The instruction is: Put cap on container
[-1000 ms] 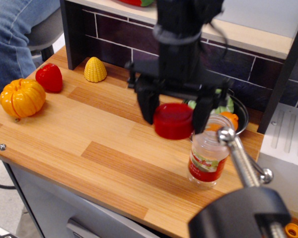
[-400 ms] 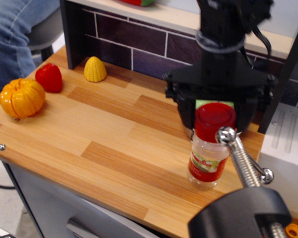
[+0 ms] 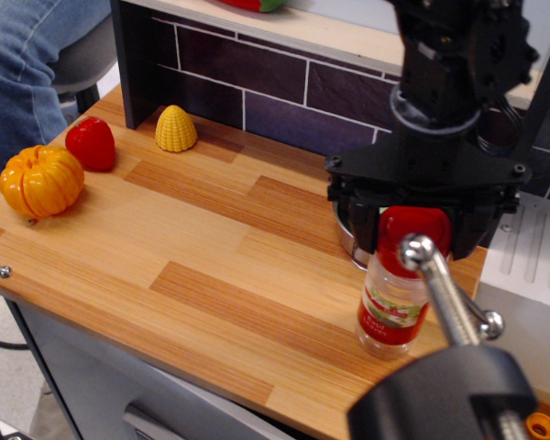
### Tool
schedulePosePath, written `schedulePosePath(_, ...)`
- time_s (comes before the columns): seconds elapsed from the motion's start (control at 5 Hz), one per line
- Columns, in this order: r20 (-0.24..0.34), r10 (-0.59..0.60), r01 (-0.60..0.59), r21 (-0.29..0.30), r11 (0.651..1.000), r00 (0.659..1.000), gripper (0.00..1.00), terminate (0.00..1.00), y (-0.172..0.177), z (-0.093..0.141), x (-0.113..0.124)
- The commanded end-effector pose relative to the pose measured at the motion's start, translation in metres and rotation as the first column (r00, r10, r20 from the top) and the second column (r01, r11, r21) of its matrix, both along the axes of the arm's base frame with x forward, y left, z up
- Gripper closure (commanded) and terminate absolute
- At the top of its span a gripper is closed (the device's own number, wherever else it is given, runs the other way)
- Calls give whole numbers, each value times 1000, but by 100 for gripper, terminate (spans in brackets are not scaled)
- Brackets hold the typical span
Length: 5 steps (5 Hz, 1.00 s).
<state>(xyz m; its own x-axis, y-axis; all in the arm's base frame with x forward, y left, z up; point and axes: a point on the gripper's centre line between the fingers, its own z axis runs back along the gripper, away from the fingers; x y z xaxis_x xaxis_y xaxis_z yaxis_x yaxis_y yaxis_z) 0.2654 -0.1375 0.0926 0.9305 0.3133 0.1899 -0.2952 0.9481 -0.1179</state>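
The container (image 3: 391,307) is a small clear jar with a red and white label, standing at the right front of the wooden counter. The red cap (image 3: 412,230) sits on the jar's mouth, held between the fingers of my black gripper (image 3: 414,231). The gripper comes down from above and is shut on the cap. A metal rod in the foreground hides part of the cap and the jar's right side.
A metal bowl (image 3: 348,240) stands right behind the jar, mostly hidden by the gripper. An orange toy pumpkin (image 3: 41,181), a red toy pepper (image 3: 92,143) and a yellow toy corn (image 3: 175,128) lie at the left. A dark brick-pattern back wall (image 3: 257,87) runs behind.
The gripper carried the cap from left of the jar to right over it and lowered it onto the jar's mouth. The jar has shifted slightly to the right.
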Motion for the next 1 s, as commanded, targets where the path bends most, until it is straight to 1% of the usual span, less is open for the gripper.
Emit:
schedulePosePath(0.0,17,74,-75,0,997,997,100,0,-3,26,31)
schedulePosePath(0.2,36,79,-82,84,993,996,100,0,-6,17,29)
schedulePosePath(0.4,40,81,-87,171,981,996,100,0,-2,5,22)
schedulePosePath(0.6,26,74,-78,213,974,997,100,0,2,-3,20)
schedulePosePath(0.8,6,71,-71,237,969,997,100,100,12,-11,18)
